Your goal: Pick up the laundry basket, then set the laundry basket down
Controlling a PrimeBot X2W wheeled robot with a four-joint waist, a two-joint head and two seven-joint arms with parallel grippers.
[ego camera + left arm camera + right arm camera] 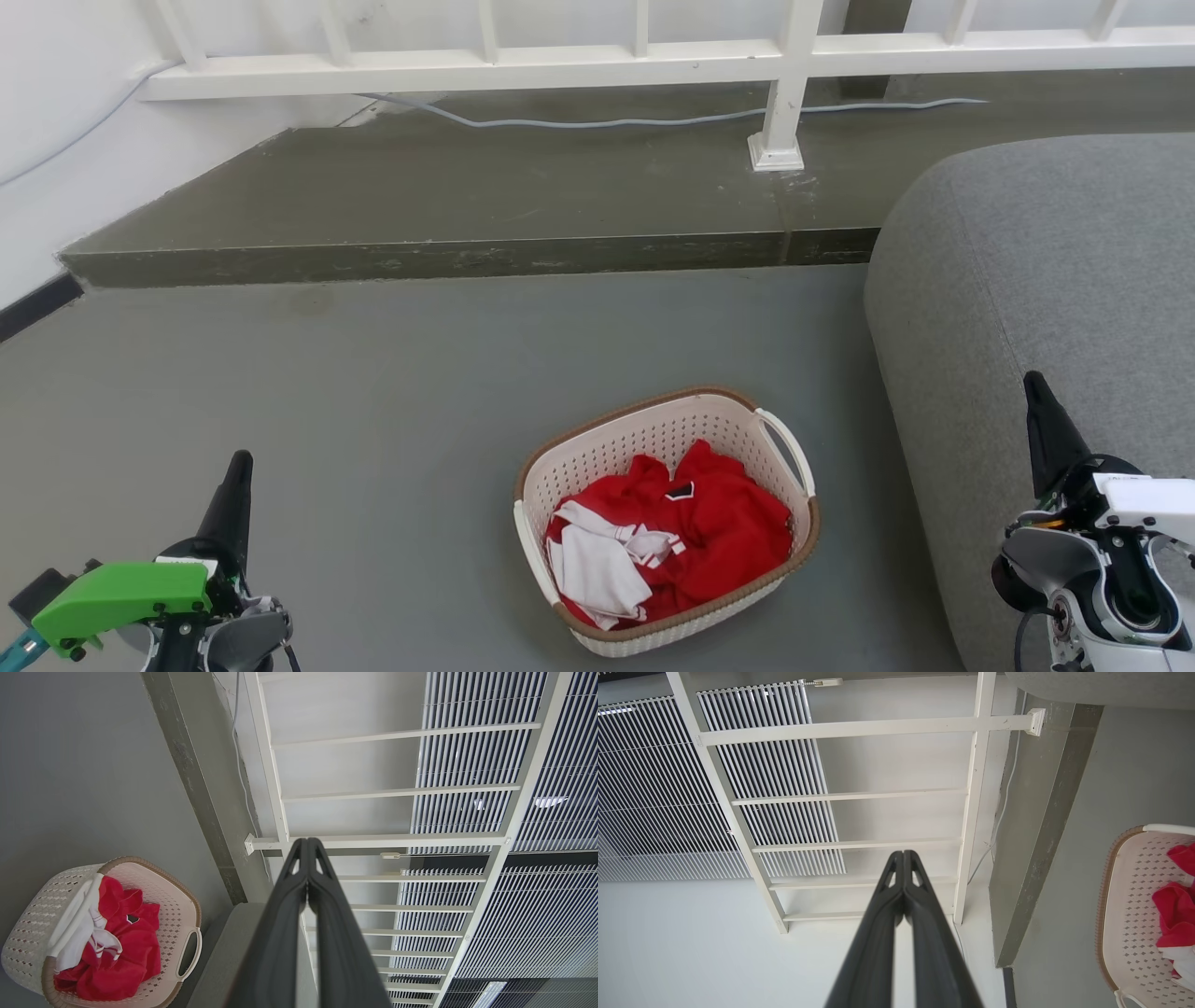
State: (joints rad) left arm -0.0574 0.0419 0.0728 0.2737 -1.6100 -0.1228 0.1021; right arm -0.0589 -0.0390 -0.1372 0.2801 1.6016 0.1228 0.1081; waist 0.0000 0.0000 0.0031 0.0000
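Observation:
The laundry basket (738,431) is cream-white and perforated with a brown rim. It stands on the grey floor at the lower centre, holding red and white clothes. It also appears in the left wrist view (37,896) and the right wrist view (1129,896). My left gripper (240,459) is at the lower left, shut and holding nothing, well to the left of the basket. My right gripper (1032,381) is at the lower right, shut and holding nothing, over the sofa's edge. In the wrist views both grippers (306,841) (904,852) have their fingertips pressed together.
A grey sofa (1055,280) rises right beside the basket on its right. A raised concrete step (467,254) crosses behind, with a white railing (784,84) and a grey cable (597,121) on it. A white wall (56,159) stands at the left. Bare floor (373,392) lies left of the basket.

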